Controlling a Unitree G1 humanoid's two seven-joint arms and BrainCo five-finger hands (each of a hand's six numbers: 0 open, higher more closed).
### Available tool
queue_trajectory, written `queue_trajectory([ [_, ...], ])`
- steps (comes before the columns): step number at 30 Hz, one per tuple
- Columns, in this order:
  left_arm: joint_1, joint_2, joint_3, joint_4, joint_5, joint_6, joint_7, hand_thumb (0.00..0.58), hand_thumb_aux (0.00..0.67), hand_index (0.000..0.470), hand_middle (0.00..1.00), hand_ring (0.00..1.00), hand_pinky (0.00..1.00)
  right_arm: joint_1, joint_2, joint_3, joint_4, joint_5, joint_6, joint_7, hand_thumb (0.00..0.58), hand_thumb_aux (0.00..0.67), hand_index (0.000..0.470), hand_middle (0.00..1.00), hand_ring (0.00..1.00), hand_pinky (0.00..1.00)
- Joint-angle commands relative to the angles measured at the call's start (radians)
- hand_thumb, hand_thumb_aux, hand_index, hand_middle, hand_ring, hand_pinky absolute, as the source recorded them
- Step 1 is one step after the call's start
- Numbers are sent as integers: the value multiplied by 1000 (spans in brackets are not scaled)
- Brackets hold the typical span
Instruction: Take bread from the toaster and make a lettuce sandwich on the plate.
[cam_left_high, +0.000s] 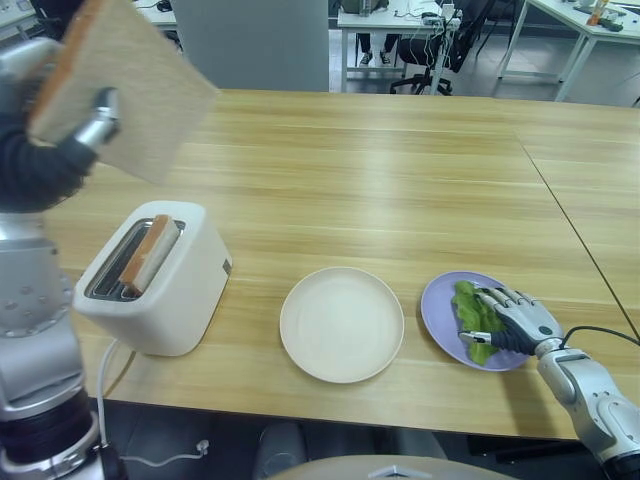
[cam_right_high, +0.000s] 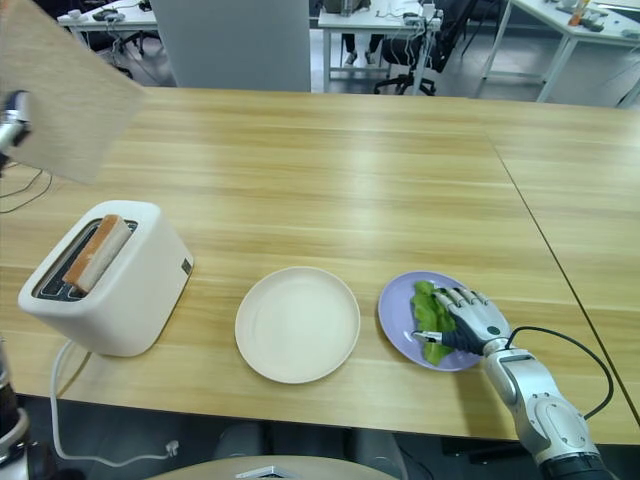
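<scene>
Bread slice: raised far left above toaster, pinched in the closed fingers of left hand.
Lettuce: near right on purple plate, under right hand; its grip cannot be told.
Risk: the edge pinch may slip, dropping the slice short of cream plate.

Silver arms, black cable, grey fingers

No legible text, number or sign is showing on any surface in either eye view. The toaster is carrying a small dark mark on its side wall, possibly a label or a control, but it is appearing too small to be read.
</scene>
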Motion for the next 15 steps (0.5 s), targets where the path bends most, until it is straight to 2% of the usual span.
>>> queue_trajectory([
  [1,-7,-39,-136,-29,-52,47,-77,580,670,460,1000,1000,1000,1,-14,27,-6,-11,14,13,216,139,96,0,0,0],
  [2,-5,-54,-187,-31,-59,57,-102,580,670,460,1000,1000,1000,-3,-16,32,-3,-14,17,10,340,239,164,0,0,0],
  [3,0,-66,-245,-30,-69,70,-133,580,670,460,1000,1000,1000,-5,-17,36,-1,-15,19,7,340,239,164,0,0,0],
  [4,7,-75,-300,-27,-61,73,-159,580,670,460,1000,1000,1000,-7,-18,39,2,-17,22,2,564,560,384,0,0,0],
  [5,11,-86,-344,-17,-52,76,-177,580,670,460,1000,1000,1000,-9,-18,41,3,-17,24,-7,580,670,460,0,0,0],
  [10,19,-96,-541,112,25,61,-264,580,670,460,1000,1000,1000,-20,-17,49,3,-17,27,-37,580,670,460,0,0,0],
  [15,15,-115,-663,285,99,18,-289,580,670,460,1000,1000,1000,-33,-20,49,0,-12,21,-66,580,670,460,0,0,0],
])
